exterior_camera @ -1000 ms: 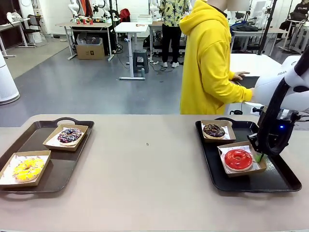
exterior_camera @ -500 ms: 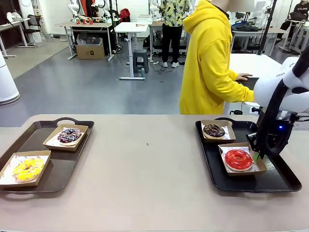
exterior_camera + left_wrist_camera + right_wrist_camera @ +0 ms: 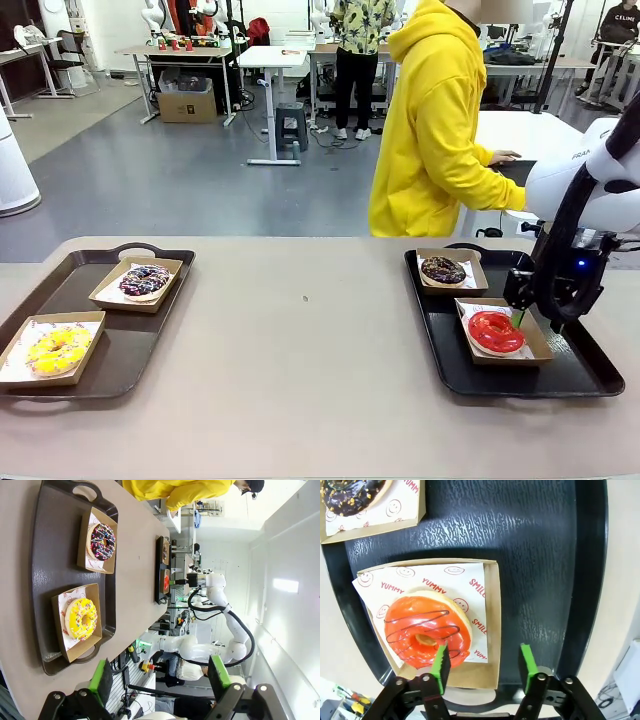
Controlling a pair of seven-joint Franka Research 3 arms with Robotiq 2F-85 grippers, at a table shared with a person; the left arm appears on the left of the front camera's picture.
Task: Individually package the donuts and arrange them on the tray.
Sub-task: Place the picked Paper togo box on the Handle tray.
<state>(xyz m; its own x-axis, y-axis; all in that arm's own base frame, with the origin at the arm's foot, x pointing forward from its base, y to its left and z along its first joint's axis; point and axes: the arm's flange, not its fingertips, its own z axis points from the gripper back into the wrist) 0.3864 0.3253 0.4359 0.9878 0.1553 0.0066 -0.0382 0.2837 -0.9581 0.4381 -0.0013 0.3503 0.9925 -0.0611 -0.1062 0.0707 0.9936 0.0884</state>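
Over the black tray [image 3: 580, 372], the right pincer [image 3: 482, 667] gapes wide — fingers straddling the red donut's box [image 3: 492, 630] edge, gripping nothing

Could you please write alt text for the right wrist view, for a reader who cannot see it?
The right gripper, open, hangs above a red-glazed donut in a paper-lined cardboard box on a black tray. A chocolate donut in its own box lies at the top left corner.

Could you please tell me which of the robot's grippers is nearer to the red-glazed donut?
The right. The right gripper hangs open just above the red-glazed donut on the black tray; the left gripper is beyond the yellow-iced donut, across the table.
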